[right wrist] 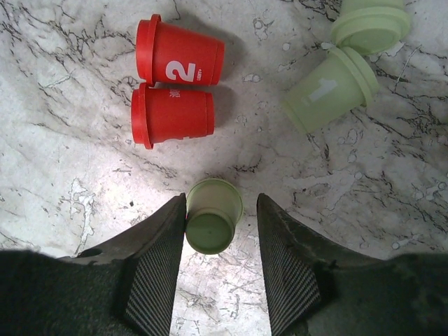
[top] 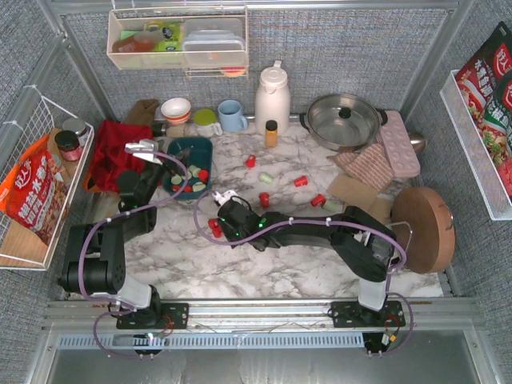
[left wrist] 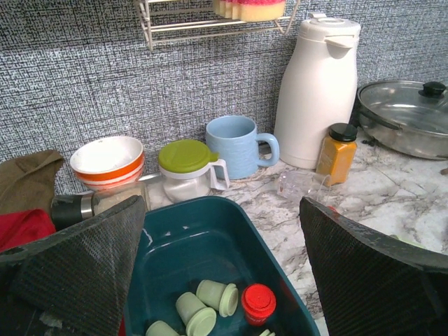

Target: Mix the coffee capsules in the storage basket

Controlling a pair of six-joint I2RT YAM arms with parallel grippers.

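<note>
Layout: the marble table [top: 320,256] has most capsules loose across its middle. The storage basket [top: 198,150] at left rear holds a few green ones and a few red ones, so mixing looks under way. The left gripper [left wrist: 222,210] hangs over the basket, fingers wide apart, nothing between them. The right gripper [right wrist: 213,210] is low over the table, fingers parted either side of a mint capsule [right wrist: 212,218]. One finger looks to touch it and the other shows a gap, so it is not clamped. Risks (judgement): both arms work toward the same basket, so carrying a pod in could clip the left arm, or shove the light basket into the bowl [left wrist: 107,159] and lidded jar [left wrist: 185,168] just behind it. Uneven closing on the tapered pod could squirt it out sideways. The two red capsules [right wrist: 178,61] just ahead lie on their sides and would roll if nudged. Unresolved: the basket's near end is cut off in the left wrist view, so its count is unknown. The right fingertips are lost against the dark arm from above. I cannot tell whether the mint capsule is upright or lying. A second green capsule [right wrist: 369,24] is clipped by the frame edge.
</note>
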